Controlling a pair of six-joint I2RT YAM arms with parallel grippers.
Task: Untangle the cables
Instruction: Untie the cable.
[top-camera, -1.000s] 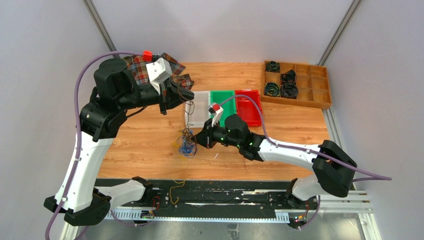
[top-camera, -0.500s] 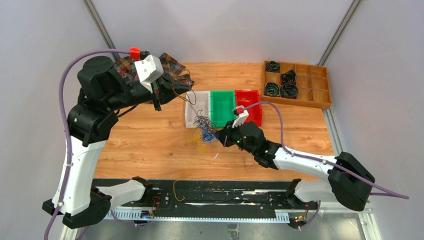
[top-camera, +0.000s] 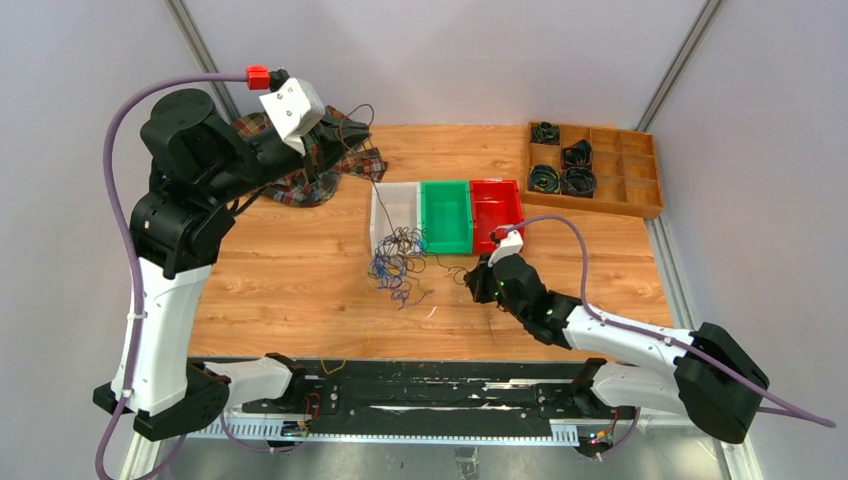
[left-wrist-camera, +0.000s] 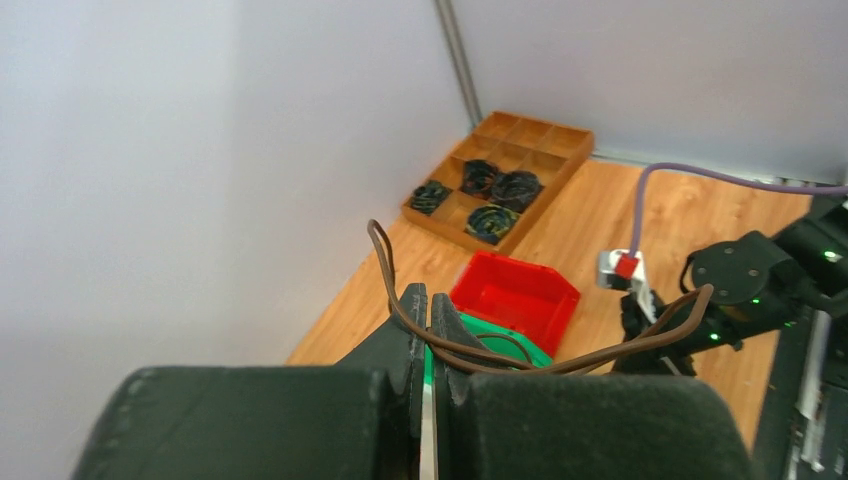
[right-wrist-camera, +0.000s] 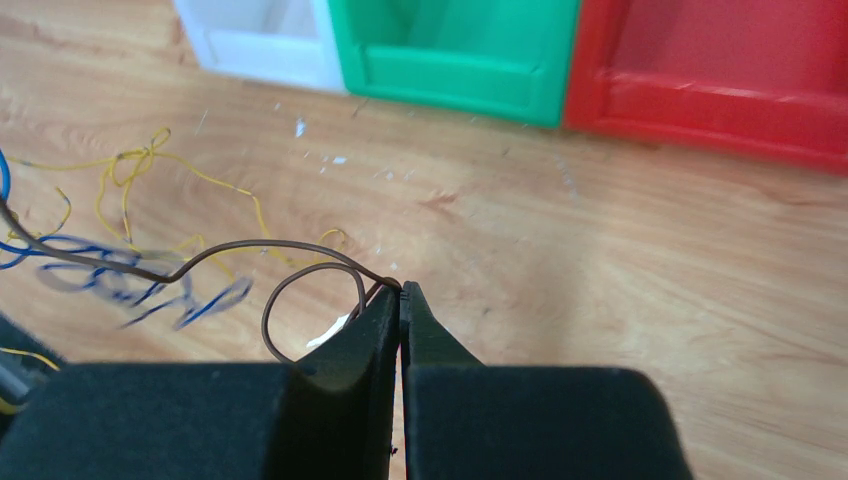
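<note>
Top view: the cables (top-camera: 398, 262) hang bunched above the table (top-camera: 290, 280), just in front of the white bin (top-camera: 395, 205) and between the arms. The left gripper (top-camera: 348, 130) hangs high over a plaid cloth (top-camera: 300, 185); a thin strand seems to run from it down to the bunch. The right gripper (top-camera: 471, 280) sits low, near the bunch's right side.

Left wrist: the jaws are pinched on a brown strand (left-wrist-camera: 640, 345).

Right wrist: the jaws are closed on a brown strand (right-wrist-camera: 260, 243), with yellow and blue loops to its left.
</note>
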